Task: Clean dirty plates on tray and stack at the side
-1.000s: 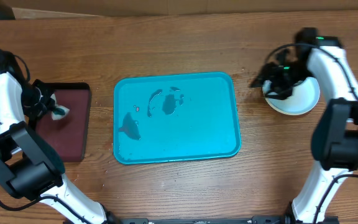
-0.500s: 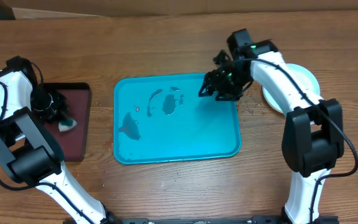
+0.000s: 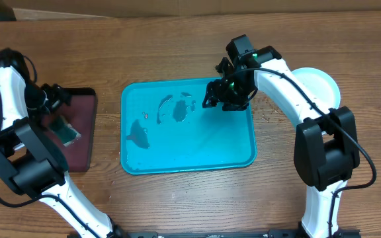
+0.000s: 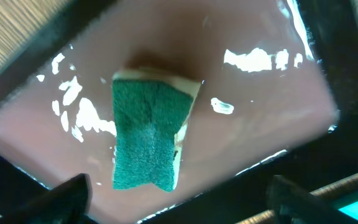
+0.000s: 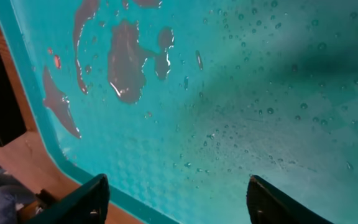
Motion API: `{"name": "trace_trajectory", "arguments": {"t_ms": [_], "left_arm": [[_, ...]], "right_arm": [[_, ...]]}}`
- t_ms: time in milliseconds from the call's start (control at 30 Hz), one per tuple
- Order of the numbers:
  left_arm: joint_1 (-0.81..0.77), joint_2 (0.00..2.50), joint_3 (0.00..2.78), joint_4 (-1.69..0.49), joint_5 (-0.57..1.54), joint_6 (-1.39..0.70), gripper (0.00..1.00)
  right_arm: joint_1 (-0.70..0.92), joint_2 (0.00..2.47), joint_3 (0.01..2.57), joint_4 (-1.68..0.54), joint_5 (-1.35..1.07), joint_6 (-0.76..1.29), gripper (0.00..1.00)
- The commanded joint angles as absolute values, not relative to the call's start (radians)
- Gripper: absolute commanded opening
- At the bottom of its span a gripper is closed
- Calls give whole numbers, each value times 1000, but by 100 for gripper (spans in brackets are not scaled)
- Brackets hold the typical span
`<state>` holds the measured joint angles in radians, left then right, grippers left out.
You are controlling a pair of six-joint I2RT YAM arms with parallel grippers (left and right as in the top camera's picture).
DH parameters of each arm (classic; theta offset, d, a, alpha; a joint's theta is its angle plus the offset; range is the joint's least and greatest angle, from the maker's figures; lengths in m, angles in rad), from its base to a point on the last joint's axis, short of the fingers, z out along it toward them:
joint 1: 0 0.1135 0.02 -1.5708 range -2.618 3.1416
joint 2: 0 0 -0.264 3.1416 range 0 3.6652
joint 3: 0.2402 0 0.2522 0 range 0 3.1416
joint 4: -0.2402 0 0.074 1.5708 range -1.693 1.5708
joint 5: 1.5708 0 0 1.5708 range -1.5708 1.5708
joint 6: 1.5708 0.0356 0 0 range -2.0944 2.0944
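Sponge point(image 4: 151, 134) dropped on maroon tray point(image 4: 260, 112), left tool point(image 4: 179, 199) spread; right tool point(image 5: 176, 199) spread, now seemingly above turquoise tray point(image 5: 260, 93).

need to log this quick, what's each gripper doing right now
Left gripper: open, empty, above the green sponge on the maroon tray.
Right gripper: open, empty, over the wet turquoise tray.

The worktop point(image 3: 177, 39) is brown wood with a matt, visible grain. The tray point(image 3: 223, 142) is turquoise plastic, finely dimpled, glossy where droplets and puddles sit. At nine o'clock from it the maroon tray point(image 3: 81, 149) shines wet; its sponge point(image 4: 148, 134) has a rough green scouring face over pale foam
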<state>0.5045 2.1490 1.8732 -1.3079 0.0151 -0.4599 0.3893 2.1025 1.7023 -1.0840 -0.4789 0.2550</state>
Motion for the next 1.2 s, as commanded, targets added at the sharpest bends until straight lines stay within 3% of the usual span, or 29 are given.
{"name": "trace_trajectory", "arguments": {"t_ms": [0,100,200,233,300,333,833,1033,1067,1100,1133,1167], "left_arm": [[510,2145,1892,-1324,-37,-441,78],[509,2146,1851,-1319,-84,-442,66],[509,2147,1798,-1300,-86,-442,66],[509,2147,1781,-1292,-87,-442,72],[510,2147,1742,-1270,-85,-442,97],[510,2147,1726,-1263,-85,-442,100],[510,2147,1539,-1165,-26,-471,98],[510,2147,1492,-1085,-37,-467,61],[510,2147,1492,-1078,-41,-467,51],[510,2147,1493,-1071,-45,-467,25],[510,2147,1493,-1068,-49,-467,10],[510,2147,1493,-1068,-49,-467,4]], "right_arm": [[409,2065,1702,-1069,-453,266,82],[429,2067,1701,-1068,-453,266,84],[455,2073,1701,-1064,-452,266,84],[466,2075,1701,-1062,-448,266,85],[488,2076,1701,-1055,-441,262,86],[500,2076,1701,-1051,-431,262,87],[562,2076,1701,-1028,-348,262,93],[562,2076,1701,-1039,-348,262,93],[562,2076,1701,-1040,-348,262,93],[562,2076,1701,-1041,-348,262,93],[562,2076,1701,-1041,-348,262,93],[562,2076,1701,-1041,-348,262,93]]}}
